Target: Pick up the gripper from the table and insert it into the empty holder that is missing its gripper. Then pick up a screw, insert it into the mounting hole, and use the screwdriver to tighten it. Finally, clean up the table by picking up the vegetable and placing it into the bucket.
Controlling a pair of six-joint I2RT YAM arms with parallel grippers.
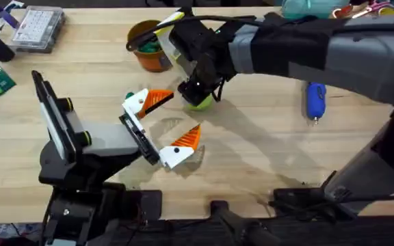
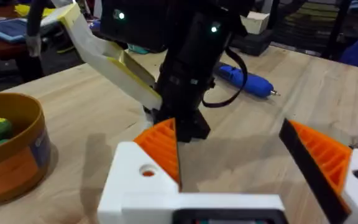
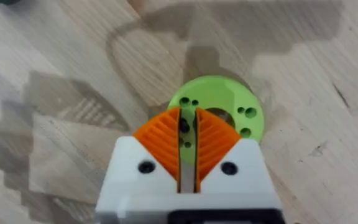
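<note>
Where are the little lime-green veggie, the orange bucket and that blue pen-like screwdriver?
vegetable point(image 3: 229, 99): right wrist view, its holed upper face.
bucket point(image 1: 149, 60): overhead view, its outer wall.
screwdriver point(image 1: 315, 98): overhead view, middle of its blue body.

Left hand point(image 2: 229, 158) fingers spread wide above bench point(image 2: 92, 130). Right arm point(image 2: 191, 68) ahead, lowered. Bucket point(image 2: 8, 146) beside, contents inside. Screwdriver point(image 2: 244, 79) lying beyond.

The table point(image 1: 265, 157) is seen from above by the overhead view, facing forward. The vegetable point(image 3: 219, 112) is viewed closely, straight down, by the right wrist camera. The left wrist camera is aimed low across toward the vegetable, beside the bucket point(image 2: 14, 149).
</note>
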